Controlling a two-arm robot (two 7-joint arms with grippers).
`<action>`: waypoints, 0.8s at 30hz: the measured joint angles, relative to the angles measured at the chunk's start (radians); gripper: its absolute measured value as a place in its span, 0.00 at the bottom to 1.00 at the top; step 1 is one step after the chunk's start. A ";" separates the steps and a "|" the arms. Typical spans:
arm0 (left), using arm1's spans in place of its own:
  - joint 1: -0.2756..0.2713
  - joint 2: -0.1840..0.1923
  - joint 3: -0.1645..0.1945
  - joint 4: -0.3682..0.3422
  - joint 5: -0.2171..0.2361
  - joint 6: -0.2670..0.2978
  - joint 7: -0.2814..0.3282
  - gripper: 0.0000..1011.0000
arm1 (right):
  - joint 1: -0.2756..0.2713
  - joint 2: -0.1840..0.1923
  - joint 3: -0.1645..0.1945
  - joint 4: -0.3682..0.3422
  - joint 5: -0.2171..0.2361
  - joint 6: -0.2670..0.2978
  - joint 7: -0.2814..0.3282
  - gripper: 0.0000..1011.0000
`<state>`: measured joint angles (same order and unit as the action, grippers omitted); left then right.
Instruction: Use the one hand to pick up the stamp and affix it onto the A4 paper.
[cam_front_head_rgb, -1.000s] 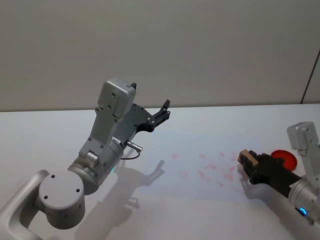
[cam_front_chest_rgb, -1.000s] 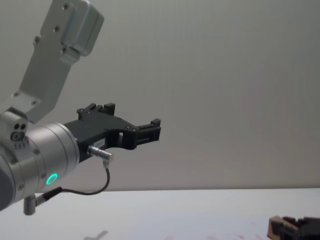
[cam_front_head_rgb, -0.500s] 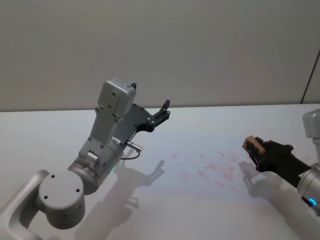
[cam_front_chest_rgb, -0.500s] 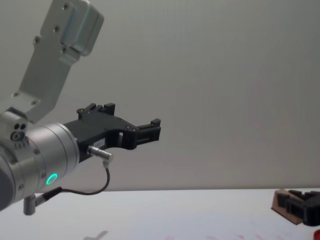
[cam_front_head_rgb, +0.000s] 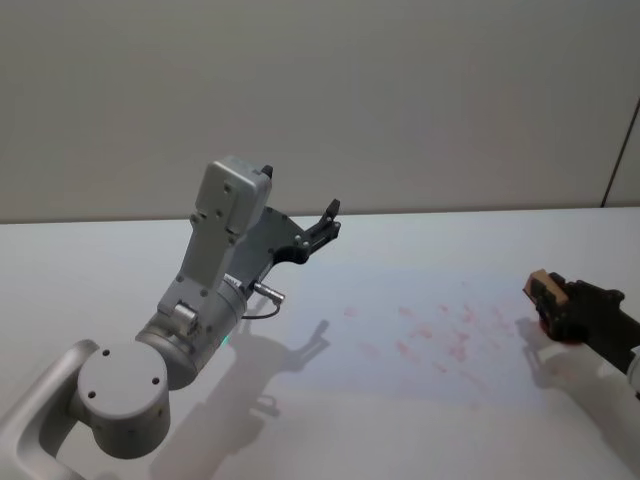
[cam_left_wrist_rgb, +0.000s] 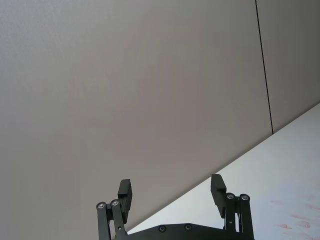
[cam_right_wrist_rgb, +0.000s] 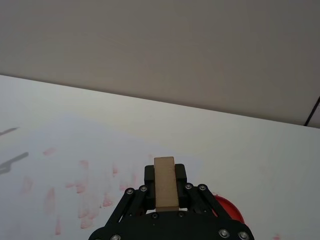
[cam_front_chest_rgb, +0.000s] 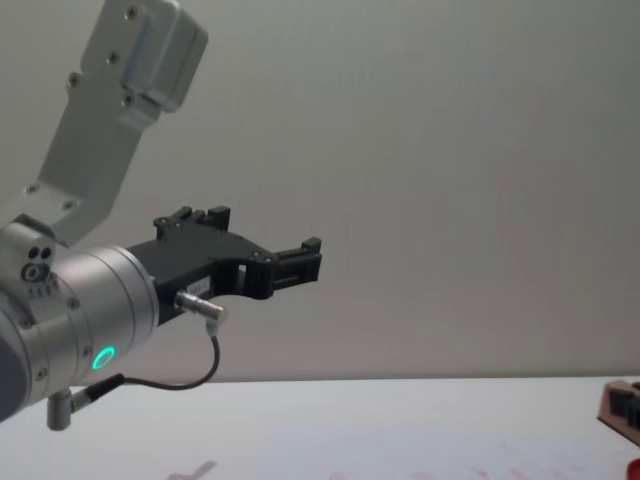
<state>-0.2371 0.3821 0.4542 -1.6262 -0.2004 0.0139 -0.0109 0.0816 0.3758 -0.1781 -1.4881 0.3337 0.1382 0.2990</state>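
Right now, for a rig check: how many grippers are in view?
2. The left gripper, open, raised at left; the right gripper, at the right edge, shut on the stamp.

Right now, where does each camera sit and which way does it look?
Head view: high, looking down at the table; left gripper raised, right gripper holding the stamp.
Chest view: low, looking across the table; left arm large.
Left wrist view: behind the open left gripper, facing the wall.
Right wrist view: behind the right gripper, facing the A4 paper.
Head and right wrist views share stamp and paper.
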 joint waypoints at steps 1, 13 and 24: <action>0.000 0.000 0.000 0.000 0.000 0.000 0.000 0.99 | 0.001 0.001 0.001 0.003 0.000 -0.001 -0.002 0.22; 0.000 0.000 0.000 0.000 0.000 0.000 0.000 0.99 | 0.021 0.002 0.007 0.074 -0.022 -0.019 -0.023 0.22; 0.000 0.000 0.000 0.000 0.000 0.000 0.000 0.99 | 0.034 -0.005 0.002 0.117 -0.046 -0.030 -0.035 0.22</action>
<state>-0.2371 0.3821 0.4542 -1.6262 -0.2004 0.0139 -0.0109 0.1154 0.3711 -0.1760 -1.3709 0.2880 0.1085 0.2636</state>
